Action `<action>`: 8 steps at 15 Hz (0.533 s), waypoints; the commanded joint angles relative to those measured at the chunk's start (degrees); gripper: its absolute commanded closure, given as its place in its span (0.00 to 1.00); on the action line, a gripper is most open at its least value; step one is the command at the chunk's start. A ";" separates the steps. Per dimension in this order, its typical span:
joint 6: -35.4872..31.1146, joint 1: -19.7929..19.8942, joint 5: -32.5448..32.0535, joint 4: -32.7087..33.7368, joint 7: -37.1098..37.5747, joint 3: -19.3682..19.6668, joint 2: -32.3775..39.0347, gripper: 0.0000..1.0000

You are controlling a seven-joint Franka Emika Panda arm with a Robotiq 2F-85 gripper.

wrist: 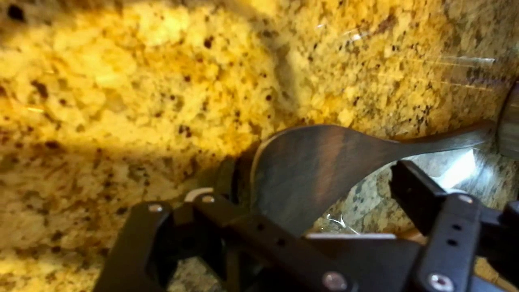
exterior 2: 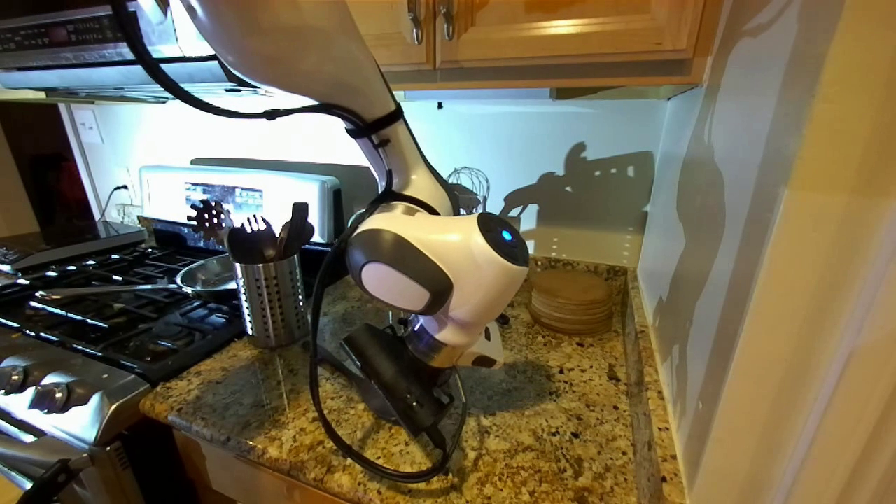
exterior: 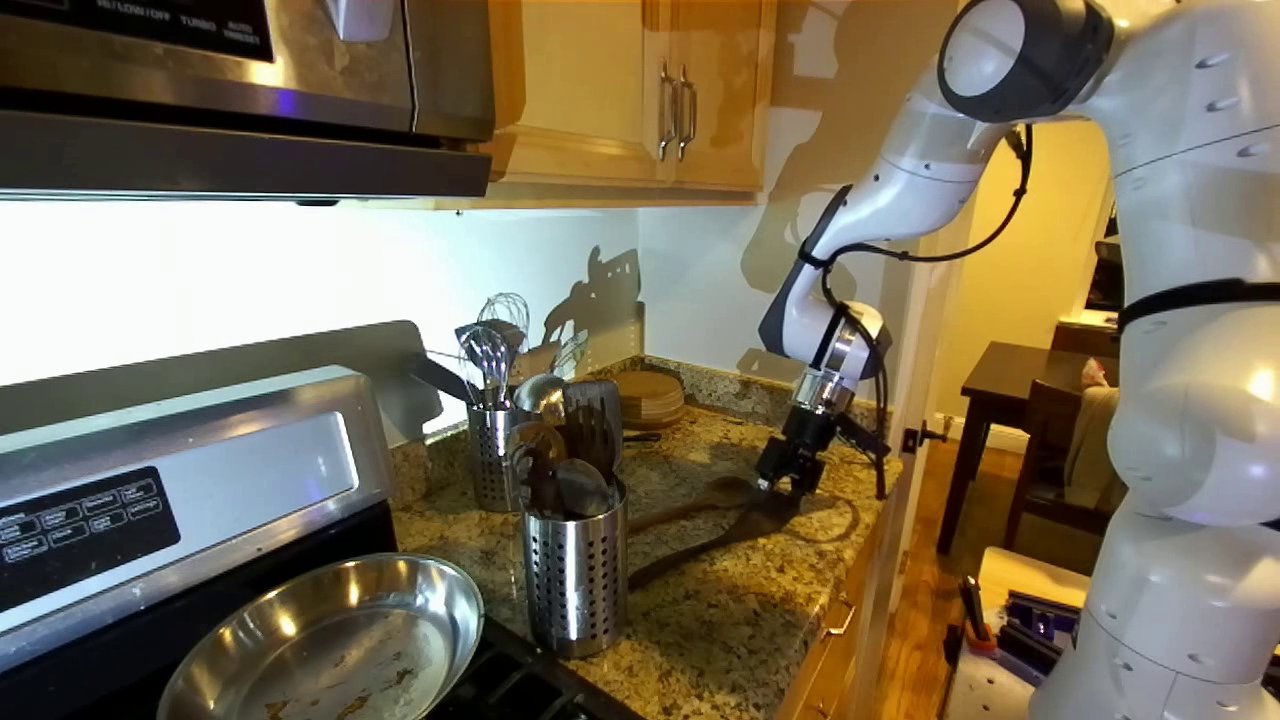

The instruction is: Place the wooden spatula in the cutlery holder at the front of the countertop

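Pincer (wrist: 315,178) over kitchen countertop (exterior 2: 560,427) (speckled)

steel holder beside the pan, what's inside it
In the holder stand several dark utensils, one slotted, heads up; its wall covers their lower ends and the bottom.

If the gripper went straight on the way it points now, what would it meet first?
Most likely the wooden spatula, whose head lies ahead of the open gripper, though it might straddle that and reach the countertop; depth is unclear.

Wrist view downward (countertop (wrist: 121,89) close)
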State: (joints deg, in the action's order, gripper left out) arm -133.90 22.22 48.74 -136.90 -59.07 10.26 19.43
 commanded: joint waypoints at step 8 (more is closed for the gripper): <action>2.29 1.94 4.18 0.77 -4.46 0.83 0.33 0.80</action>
State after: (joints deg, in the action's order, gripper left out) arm -133.36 23.36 51.10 -136.65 -61.40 10.62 19.52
